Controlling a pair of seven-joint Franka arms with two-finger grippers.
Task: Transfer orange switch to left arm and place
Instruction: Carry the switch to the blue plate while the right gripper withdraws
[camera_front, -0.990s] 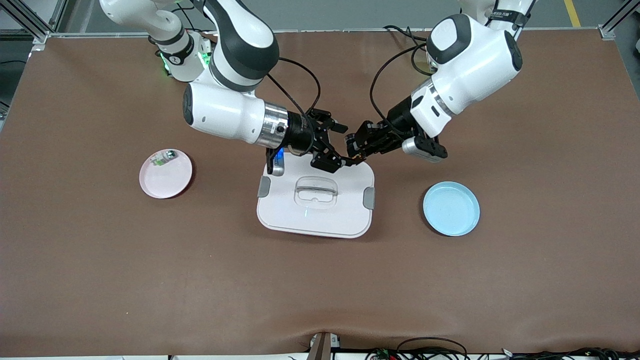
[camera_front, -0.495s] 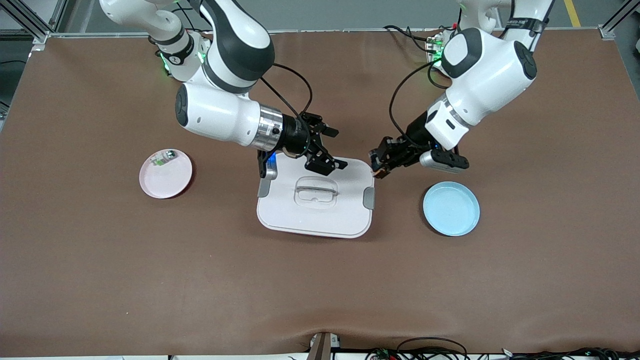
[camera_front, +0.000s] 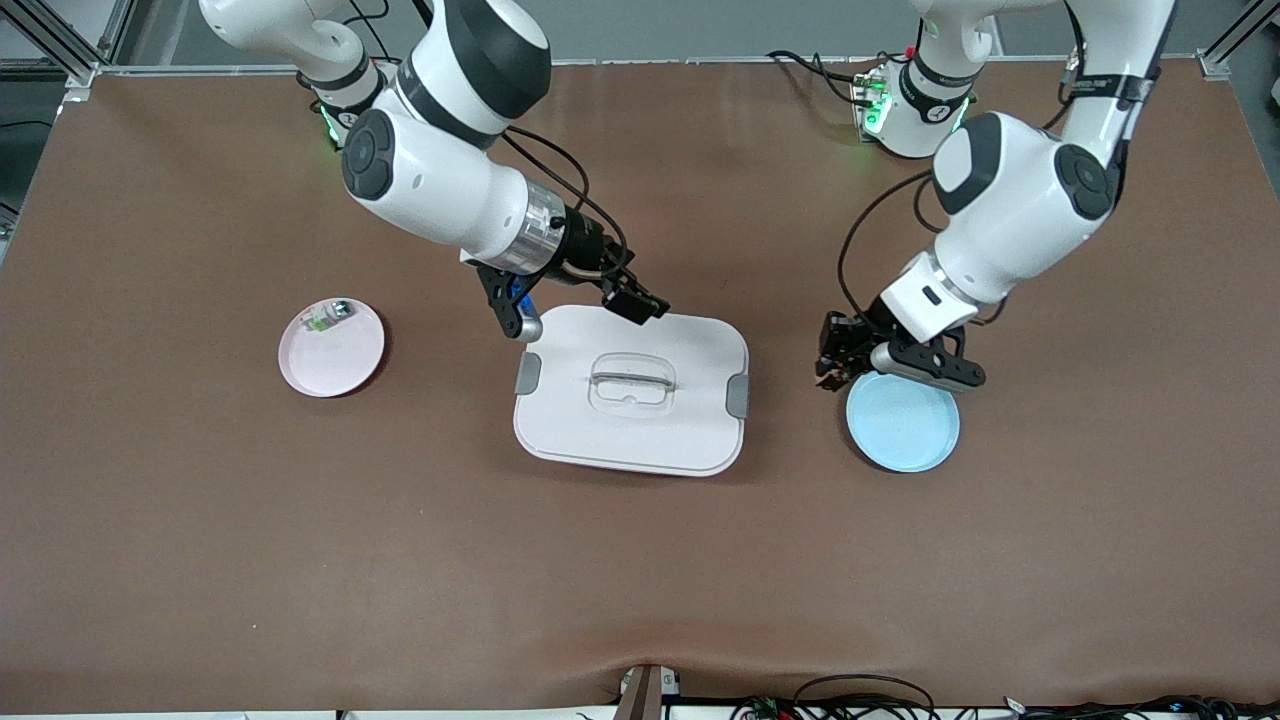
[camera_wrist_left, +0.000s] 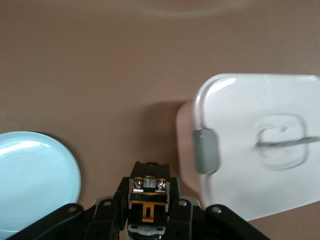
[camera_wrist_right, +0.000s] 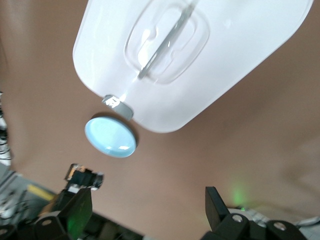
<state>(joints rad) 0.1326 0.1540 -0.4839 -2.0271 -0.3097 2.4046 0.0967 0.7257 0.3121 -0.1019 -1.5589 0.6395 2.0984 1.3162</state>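
The orange switch (camera_wrist_left: 148, 192), black with an orange tab and two screws, is clamped in my left gripper (camera_wrist_left: 148, 200). In the front view my left gripper (camera_front: 828, 375) hangs high at the edge of the light blue plate (camera_front: 903, 418), on the side toward the box. The white box (camera_front: 632, 402) with grey clips lies mid-table. My right gripper (camera_front: 640, 303) is open and empty over the box's edge nearest the robots. The right wrist view shows its fingers (camera_wrist_right: 215, 205) spread wide, with the box (camera_wrist_right: 190, 60) and blue plate (camera_wrist_right: 110, 136) below.
A pink plate (camera_front: 331, 348) toward the right arm's end of the table holds a small clear-and-green component (camera_front: 325, 318). The box's grey clip (camera_wrist_left: 205, 150) and the blue plate (camera_wrist_left: 30, 180) flank the left gripper. Bare brown table lies nearer the front camera.
The two grippers have parted over the box. My left gripper carried the switch off the box's corner to the blue plate's edge. My right gripper drew back toward its own side, open.
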